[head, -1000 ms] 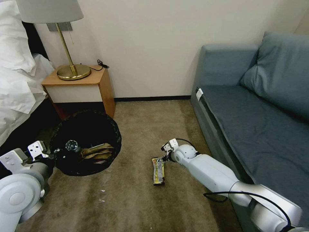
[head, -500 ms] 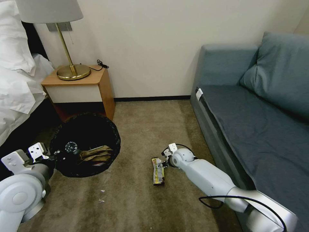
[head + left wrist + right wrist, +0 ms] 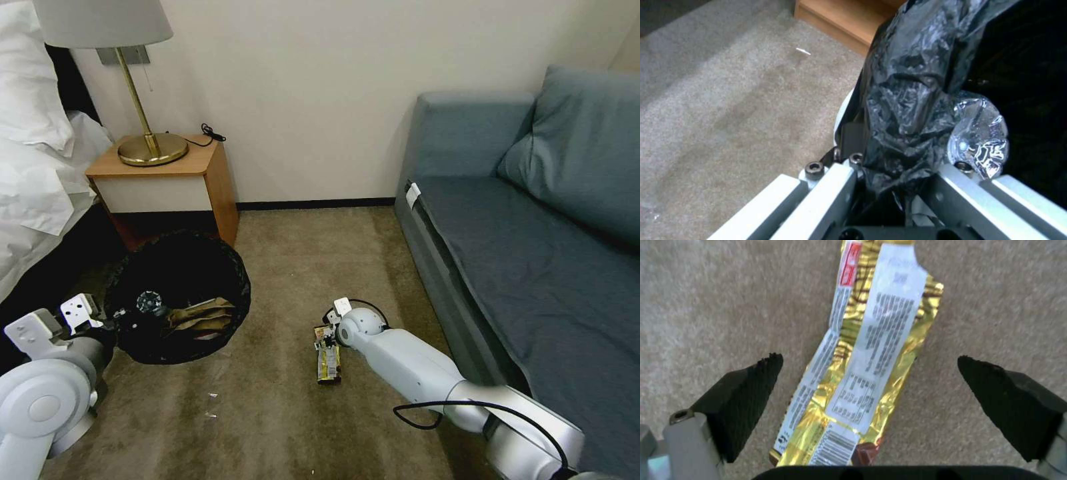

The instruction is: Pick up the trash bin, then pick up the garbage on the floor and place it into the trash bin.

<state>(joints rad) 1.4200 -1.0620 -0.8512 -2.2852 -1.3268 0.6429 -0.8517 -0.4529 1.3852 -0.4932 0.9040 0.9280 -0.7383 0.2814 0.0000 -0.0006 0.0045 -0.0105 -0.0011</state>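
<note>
The right gripper [image 3: 869, 373] hangs wide open over the yellow wrapper [image 3: 865, 370] lying flat on the carpet [image 3: 280, 413]. To grab well, go straight down and pinch the middle. The left gripper [image 3: 889, 176] is clamped on the trash bin [image 3: 177, 297] rim, just beside.

Brown carpeted floor [image 3: 287, 267] carrying the yellow-brown snack wrapper [image 3: 327, 357], which lies flat near its middle. Small white scraps [image 3: 212, 405] lie nearer the camera. A wooden nightstand [image 3: 167, 183] and a blue sofa [image 3: 507, 233] stand on the floor.
</note>
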